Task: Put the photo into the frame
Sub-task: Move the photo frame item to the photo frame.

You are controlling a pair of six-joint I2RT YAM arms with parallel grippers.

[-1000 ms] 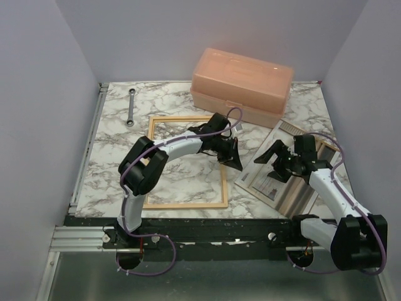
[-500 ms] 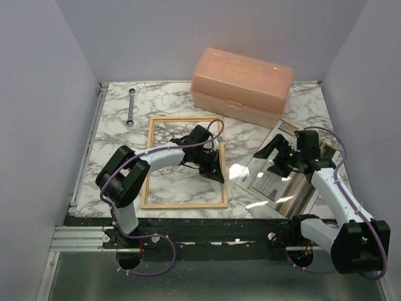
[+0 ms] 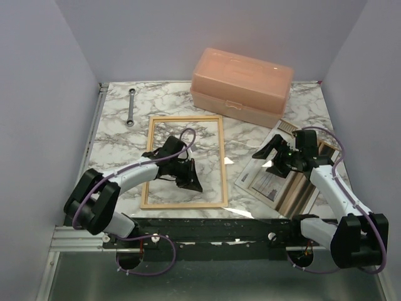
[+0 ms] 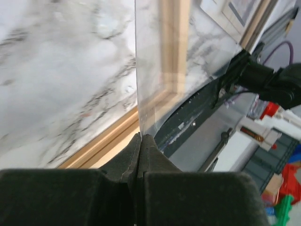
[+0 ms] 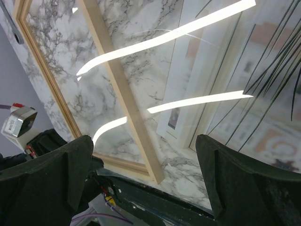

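The light-wood frame [image 3: 151, 160] lies flat at the table's centre-left, and its rails also show in the wrist views [image 4: 171, 47] [image 5: 117, 89]. The photo [image 3: 299, 191], a plant by striped curtains, lies face up at the right [image 5: 268, 89]. My left gripper [image 3: 188, 179] hovers over the frame's near right part, shut [image 4: 141, 137] on the edge of a clear pane [image 4: 188, 70]. The pane is barely visible from above and carries bright glare streaks [image 5: 160, 35]. My right gripper [image 3: 270, 160] stands open [image 5: 143, 141] above the photo's left edge, with nothing between its fingers.
A peach plastic box [image 3: 241, 84] stands at the back, right of centre. A metal wrench [image 3: 131, 106] lies at the back left. White glare lies on the photo's left part. The black base rail [image 3: 207, 229] runs along the near edge.
My left arm has pulled back left and nearer, carrying the clear pane from the frame's right rail to over its near part. The right gripper has opened a little wider and stayed over the photo.
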